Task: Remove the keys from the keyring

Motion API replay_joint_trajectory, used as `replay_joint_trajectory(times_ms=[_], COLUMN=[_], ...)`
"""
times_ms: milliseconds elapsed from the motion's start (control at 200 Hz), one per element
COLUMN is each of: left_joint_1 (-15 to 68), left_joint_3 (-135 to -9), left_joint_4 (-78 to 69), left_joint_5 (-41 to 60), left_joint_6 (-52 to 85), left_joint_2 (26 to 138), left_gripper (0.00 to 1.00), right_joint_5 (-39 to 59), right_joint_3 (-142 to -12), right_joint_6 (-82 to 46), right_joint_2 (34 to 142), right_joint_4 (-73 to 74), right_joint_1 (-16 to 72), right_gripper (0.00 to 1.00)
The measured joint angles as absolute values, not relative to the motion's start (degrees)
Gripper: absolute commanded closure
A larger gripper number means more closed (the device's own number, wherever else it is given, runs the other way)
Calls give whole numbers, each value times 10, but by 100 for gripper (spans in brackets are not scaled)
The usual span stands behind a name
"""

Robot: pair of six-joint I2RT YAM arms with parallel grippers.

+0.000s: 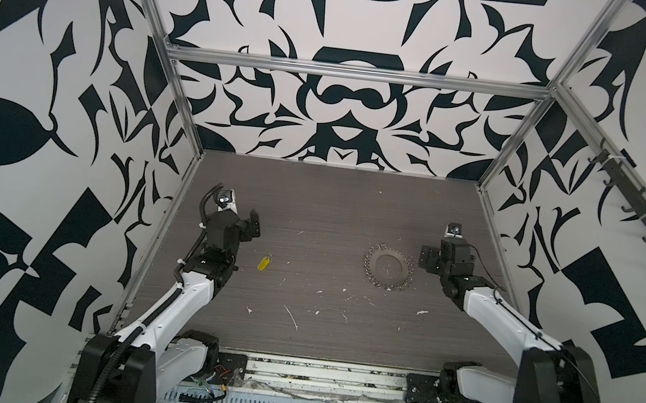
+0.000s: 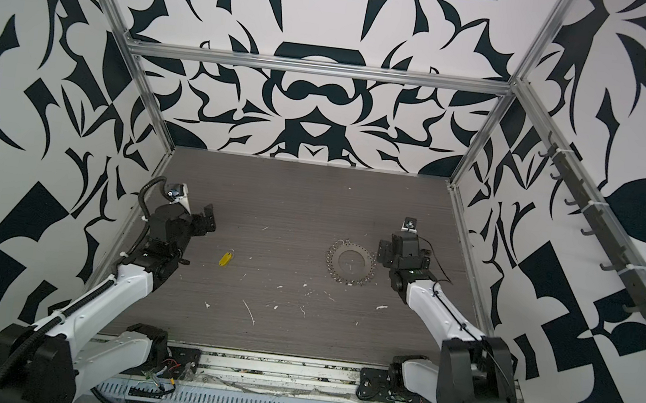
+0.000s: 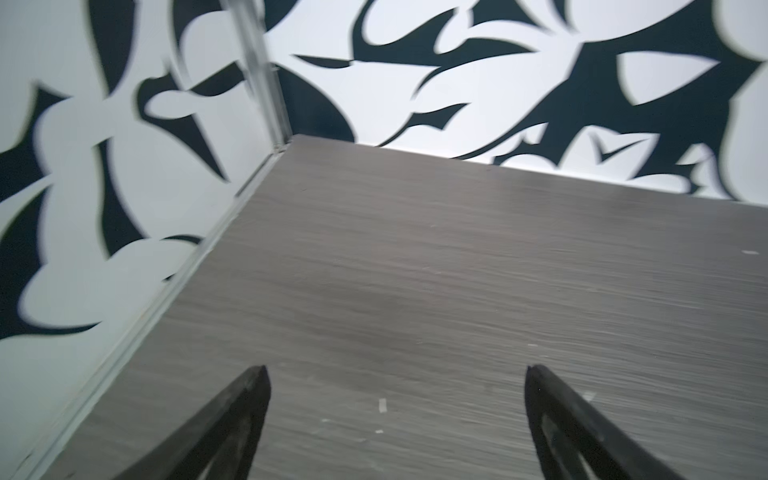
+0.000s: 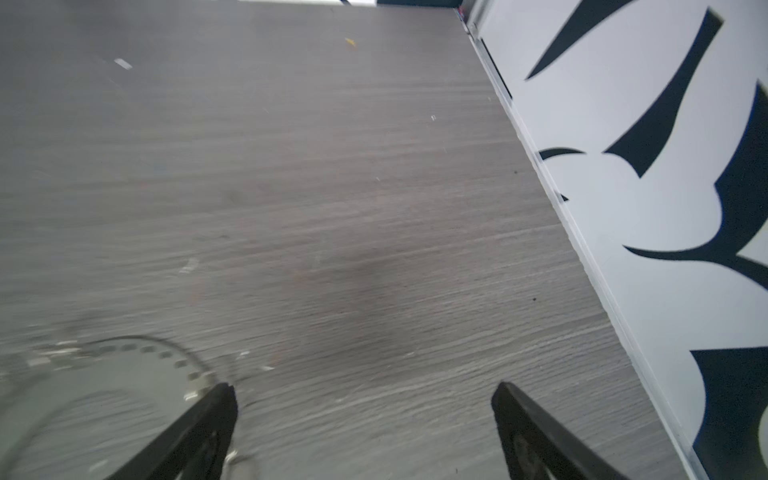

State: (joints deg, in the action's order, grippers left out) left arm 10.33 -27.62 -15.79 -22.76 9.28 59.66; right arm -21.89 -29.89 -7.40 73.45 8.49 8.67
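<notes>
Keys (image 1: 262, 263), a yellow tag, we see apart from the silver-fringed keyring (image 1: 389, 266) on the grey counter (image 1: 332, 212) between patterned walls (image 1: 355, 26), left end effector (image 3: 395, 370) and right end effector (image 4: 365, 386) released.

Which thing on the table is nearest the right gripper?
The keyring, the big silver fringed hoop beside the right gripper; the yellow key tag lies far off by the left gripper.

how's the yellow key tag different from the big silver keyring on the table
Colour: the key tag is yellow plastic; the keyring is silvery metal. Shape: the key tag is a small oblong; the keyring is a far larger round hoop fringed with small metal pieces. Both lie flat on the table, apart, neither held.
</notes>
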Motion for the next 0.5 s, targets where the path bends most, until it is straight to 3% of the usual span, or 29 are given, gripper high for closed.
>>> replay_joint_trajectory(times_ms=[290,500], left_joint_1=[78,59], left_joint_3=[-194,-141], left_joint_4=[-323,-507], left_joint_5=[-242,-234], left_joint_6=[25,11], left_joint_2=[636,782], left_gripper=[1,1], right_joint_5=[-244,-245], right_joint_3=[-123,-175], right_joint_6=[-22,-9], right_joint_2=[906,911], right_joint_4=[531,556], right_joint_1=[88,96], right_gripper=[0,0])
